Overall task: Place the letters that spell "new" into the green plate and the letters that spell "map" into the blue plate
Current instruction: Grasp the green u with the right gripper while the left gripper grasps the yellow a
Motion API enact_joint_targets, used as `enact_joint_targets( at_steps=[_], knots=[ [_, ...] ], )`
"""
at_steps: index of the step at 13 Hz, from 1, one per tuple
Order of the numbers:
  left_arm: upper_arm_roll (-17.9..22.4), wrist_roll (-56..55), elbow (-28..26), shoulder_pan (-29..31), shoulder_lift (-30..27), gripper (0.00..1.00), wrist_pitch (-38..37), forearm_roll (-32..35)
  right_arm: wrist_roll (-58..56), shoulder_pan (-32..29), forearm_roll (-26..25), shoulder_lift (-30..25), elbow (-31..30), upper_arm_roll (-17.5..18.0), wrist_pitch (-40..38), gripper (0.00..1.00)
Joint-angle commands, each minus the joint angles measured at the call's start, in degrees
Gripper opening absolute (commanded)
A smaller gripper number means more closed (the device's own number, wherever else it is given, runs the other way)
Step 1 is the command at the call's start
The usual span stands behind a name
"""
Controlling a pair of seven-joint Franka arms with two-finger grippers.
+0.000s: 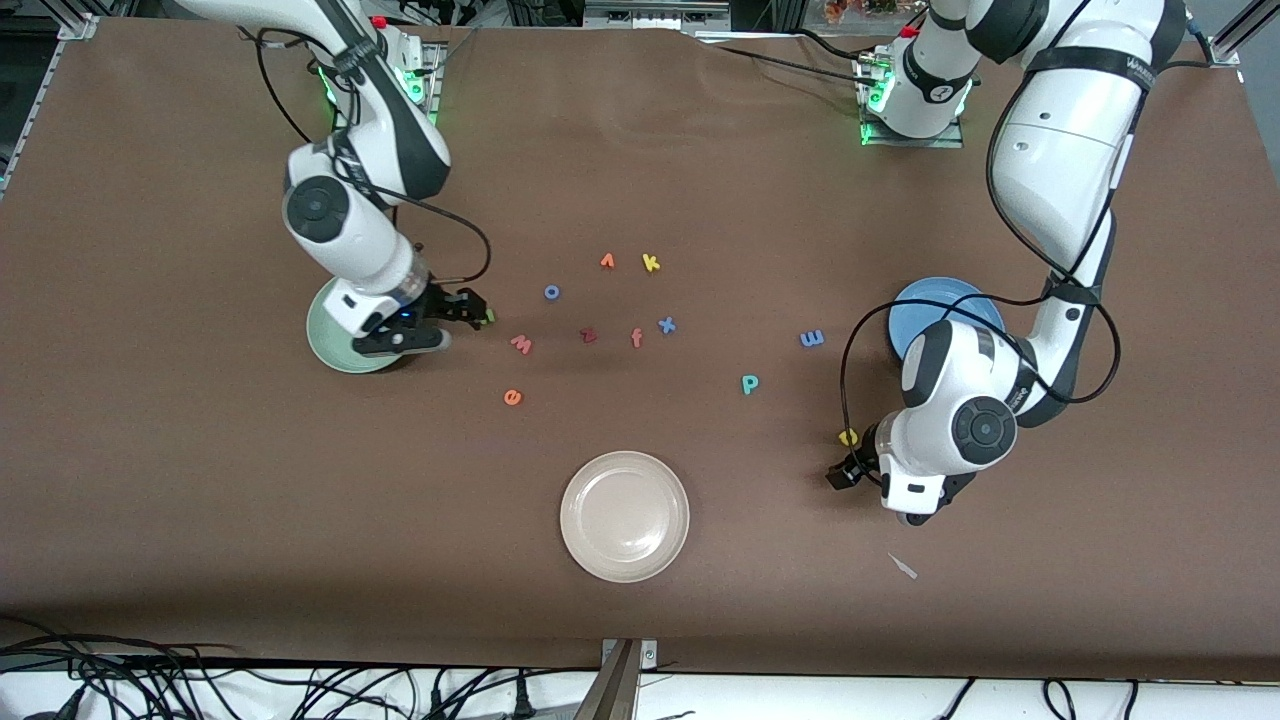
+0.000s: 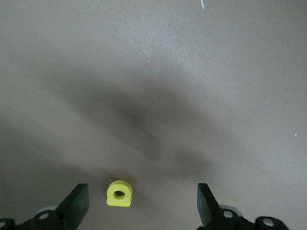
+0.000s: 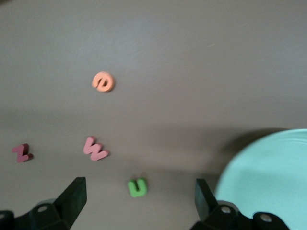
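Note:
My left gripper hangs open just over the table, and the yellow a lies between its fingers, nearer to one of them. The blue plate is partly hidden by the left arm. The blue m and teal p lie loose on the table. My right gripper is open high above the green n, beside the green plate. The salmon-pink w and orange e lie close by.
A beige-white plate sits nearer the front camera, mid-table. Spare letters lie in the middle: dark red z, salmon f, blue x, yellow k, a blue o and an orange letter.

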Motion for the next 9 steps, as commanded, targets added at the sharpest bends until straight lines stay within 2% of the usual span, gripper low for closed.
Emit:
enact_joint_targets(
  at_steps=[1,7,9],
  knots=[
    [0.8,-0.54,1.79,-0.68,1.07,0.99,-0.72,-0.64,0.44,2.27,-1.09,4.58,0.52,-0.05,3.5,1.0],
    [0.71,1.73,1.43,-0.6,1.25,0.93,-6.17,2.26,-0.18,2.72,-12.68,5.47,-1.93,-0.05,4.21,1.0],
    [0.54,2.62,1.26,-0.51,1.25,0.89,-8.1,2.18,-0.18,2.72,-12.87,5.48,-2.82,-0.05,3.78,1.0]
  ],
)
